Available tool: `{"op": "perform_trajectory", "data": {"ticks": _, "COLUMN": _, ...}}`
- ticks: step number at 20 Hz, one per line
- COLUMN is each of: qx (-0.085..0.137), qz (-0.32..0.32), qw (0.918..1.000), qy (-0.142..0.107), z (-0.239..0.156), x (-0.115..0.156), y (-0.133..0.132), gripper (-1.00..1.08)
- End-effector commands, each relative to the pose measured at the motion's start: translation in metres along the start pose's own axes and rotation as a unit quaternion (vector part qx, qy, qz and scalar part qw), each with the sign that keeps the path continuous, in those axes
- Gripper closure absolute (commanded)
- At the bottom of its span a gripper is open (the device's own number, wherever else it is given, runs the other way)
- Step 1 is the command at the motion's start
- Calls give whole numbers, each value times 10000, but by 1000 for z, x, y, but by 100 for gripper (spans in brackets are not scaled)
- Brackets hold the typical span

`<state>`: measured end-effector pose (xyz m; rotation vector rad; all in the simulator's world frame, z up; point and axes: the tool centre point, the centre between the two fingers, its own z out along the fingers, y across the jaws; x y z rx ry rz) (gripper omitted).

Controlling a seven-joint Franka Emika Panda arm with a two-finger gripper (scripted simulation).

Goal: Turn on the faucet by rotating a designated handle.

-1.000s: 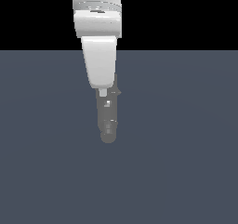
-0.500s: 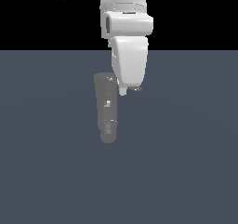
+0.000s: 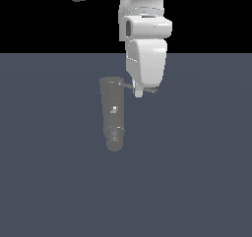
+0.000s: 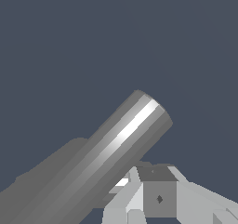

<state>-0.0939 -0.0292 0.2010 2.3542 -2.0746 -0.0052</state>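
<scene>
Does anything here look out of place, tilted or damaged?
Nothing stands out. The faucet looks whole, and the handle sticks out sideways from its cap toward the exterior view's right. The white arm covers the rod's middle. The tool is at the handle; the views do not show whether it is open.

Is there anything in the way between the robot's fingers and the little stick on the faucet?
Nothing visible is. In the exterior view the gripper is already right at the handle, which sticks out from the faucet toward that view's right.
</scene>
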Motion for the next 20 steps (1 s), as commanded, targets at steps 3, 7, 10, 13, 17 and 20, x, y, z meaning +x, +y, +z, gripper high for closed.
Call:
{"op": "perform_trajectory", "data": {"ticks": 3, "qx": 23, "qz": 37, "qw": 10000, "qy": 0, "z": 0, "x": 16, "y": -14, "gripper": 108}}
{"op": "perform_trajectory", "data": {"ticks": 7, "qx": 23, "qz": 55, "qw": 10000, "qy": 1, "z": 0, "x": 29, "y": -24, "gripper": 108}}
{"op": "perform_trajectory", "data": {"ticks": 10, "qx": 23, "qz": 69, "qw": 10000, "qy": 1, "z": 0, "x": 38, "y": -32, "gripper": 108}}
{"op": "perform_trajectory", "data": {"ticks": 13, "qx": 24, "qz": 82, "qw": 10000, "qy": 1, "z": 0, "x": 47, "y": -39, "gripper": 108}}
{"op": "perform_trajectory", "data": {"ticks": 17, "qx": 24, "qz": 100, "qw": 9999, "qy": 1, "z": -1, "x": 59, "y": -49, "gripper": 108}}
{"op": "perform_trajectory", "data": {"ticks": 20, "qx": 25, "qz": 108, "qw": 9999, "qy": 0, "z": -1, "x": 65, "y": -54, "gripper": 108}}
